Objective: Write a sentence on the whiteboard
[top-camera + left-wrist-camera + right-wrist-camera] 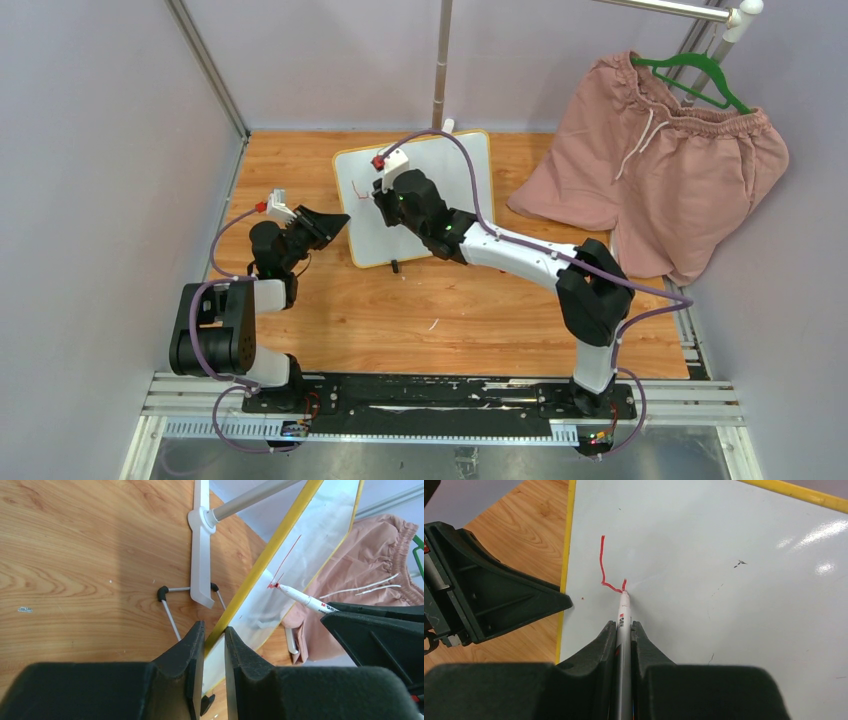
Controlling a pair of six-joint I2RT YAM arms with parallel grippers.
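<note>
The whiteboard [450,170], white with a yellow frame, stands tilted at the back middle of the table. My left gripper [338,220] is shut on its left edge [260,565], the frame clamped between the jaws. My right gripper [378,192] is shut on a white marker [624,617] whose red tip touches the board [724,580]. The sentence [605,570] is only a first red stroke, a tall line with a small hook at its foot. The stroke also shows in the left wrist view [282,570] by the marker [305,599].
Pink shorts [655,165] on a green hanger [700,72] hang from a rail at the back right. A white stand with a metal pole [200,545] is behind the board. A vertical pole [441,60] rises at the back wall.
</note>
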